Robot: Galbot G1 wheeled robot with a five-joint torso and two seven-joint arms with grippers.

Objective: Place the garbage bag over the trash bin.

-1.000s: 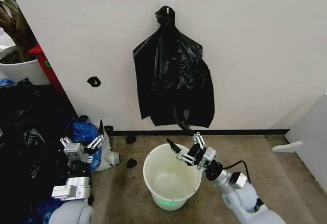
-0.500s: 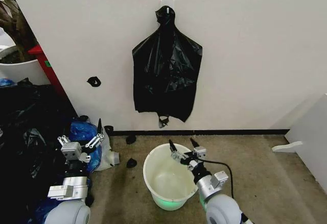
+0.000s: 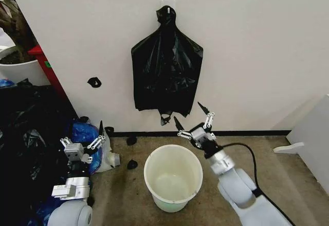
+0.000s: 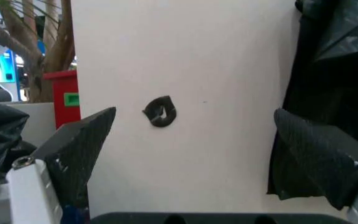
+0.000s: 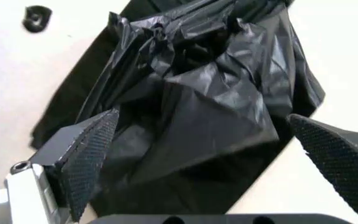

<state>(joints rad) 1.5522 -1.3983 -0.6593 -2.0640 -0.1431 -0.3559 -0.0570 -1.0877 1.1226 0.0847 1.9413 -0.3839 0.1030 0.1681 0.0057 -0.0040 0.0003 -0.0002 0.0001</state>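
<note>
Since the earlier frame, the right gripper had risen from over the trash bin to a position just below the hem of the garbage bag, fingers spread wide and holding nothing. Bag hung flat against the wall from a white hook, directly above the bin. Bin stood upright on the floor, unlined. From the right wrist, the crumpled black plastic lay ahead between the parted fingertips, not touched. Left gripper was parked low beside a blue bag, fingers apart, empty.
</note>
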